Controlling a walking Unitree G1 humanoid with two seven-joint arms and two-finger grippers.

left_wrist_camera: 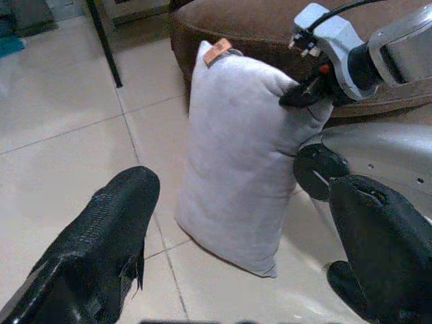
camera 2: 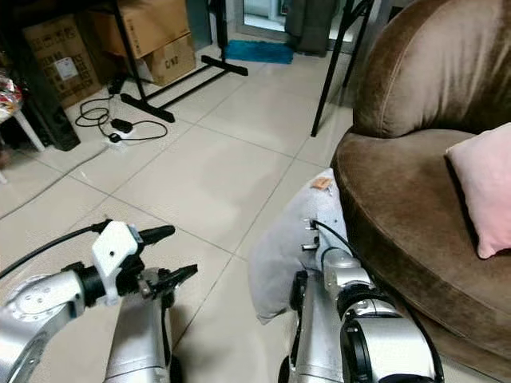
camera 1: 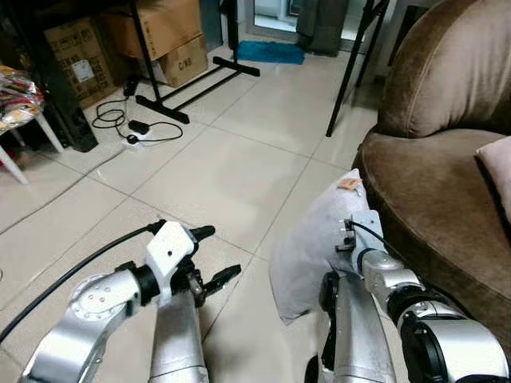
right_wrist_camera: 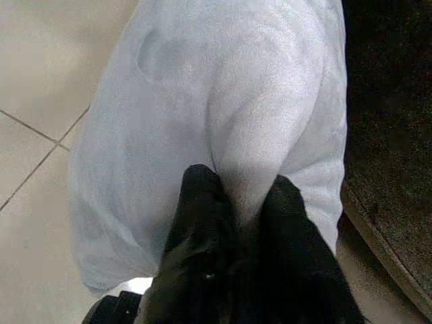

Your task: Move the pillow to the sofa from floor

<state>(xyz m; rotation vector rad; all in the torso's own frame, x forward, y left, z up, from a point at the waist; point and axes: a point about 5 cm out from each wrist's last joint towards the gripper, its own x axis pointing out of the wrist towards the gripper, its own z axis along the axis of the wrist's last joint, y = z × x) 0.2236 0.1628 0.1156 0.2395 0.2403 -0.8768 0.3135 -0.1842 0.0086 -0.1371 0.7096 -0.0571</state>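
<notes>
A pale grey pillow (camera 1: pixel 307 247) with a small orange tag stands on end on the tiled floor, against the front of the brown sofa (camera 1: pixel 431 183). My right gripper (right_wrist_camera: pixel 236 183) is shut on the pillow, pinching a fold of fabric near its top edge on the sofa side; it appears in the left wrist view as well (left_wrist_camera: pixel 305 91). My left gripper (camera 1: pixel 222 252) is open, held low over the floor a short way left of the pillow and facing its broad side (left_wrist_camera: pixel 236 155). Nothing sits between its fingers (left_wrist_camera: pixel 111 229).
A pink cushion (camera 2: pixel 487 183) lies on the sofa seat. Cardboard boxes (camera 1: pixel 160 28), a black stand's feet (camera 1: pixel 184 88), cables with a power adapter (camera 1: pixel 136 128), a tripod leg (camera 1: pixel 351 64) and a teal mat (camera 1: pixel 271 52) stand farther back. Bare tiles lie to the left of the pillow.
</notes>
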